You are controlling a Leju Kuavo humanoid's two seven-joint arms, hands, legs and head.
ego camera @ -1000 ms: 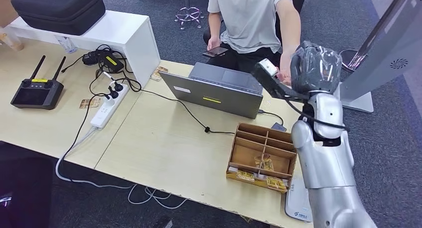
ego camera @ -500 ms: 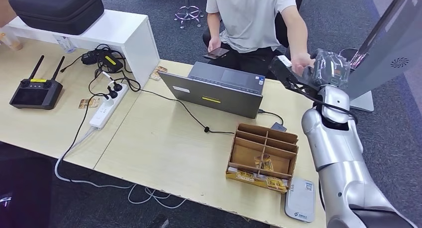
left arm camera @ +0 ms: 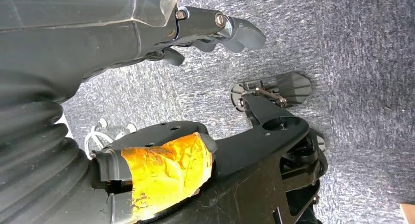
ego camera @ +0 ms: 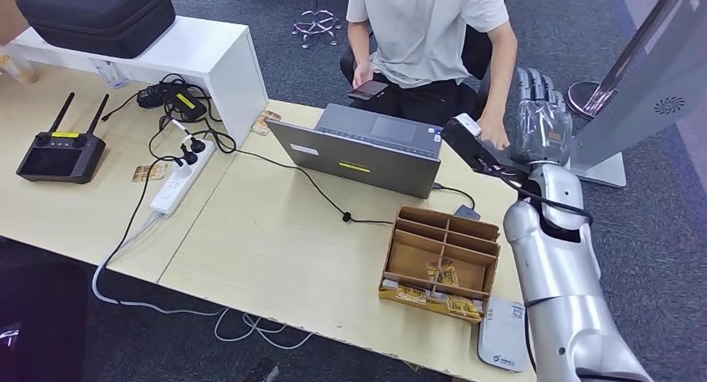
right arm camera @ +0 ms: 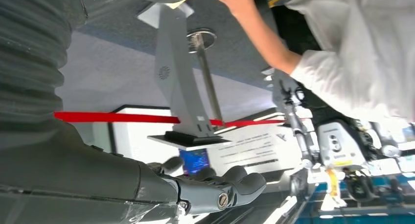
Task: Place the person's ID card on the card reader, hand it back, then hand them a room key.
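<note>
Card reader [ego camera: 503,334], a pale grey slab with small unreadable print, lies at the table's [ego camera: 275,248] near edge just beside the cardboard divider tray [ego camera: 440,261], whose front compartments hold yellow-labelled room key cards [ego camera: 442,273]. Right hand [ego camera: 540,123] is raised, fingers straight and spread, holding nothing, beside the person's hand [ego camera: 498,136]. Left hand [left arm camera: 215,31] hangs above carpet, fingers open and nearly straight, holding nothing

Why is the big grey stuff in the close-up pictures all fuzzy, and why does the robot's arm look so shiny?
In both wrist views the grey ribbed cover sits very near the lens, so it blurs, while the carpet is sharp only in the left one. In the head view, light glints off the silver right arm, and the right hand has a glossy clear wrap.
</note>
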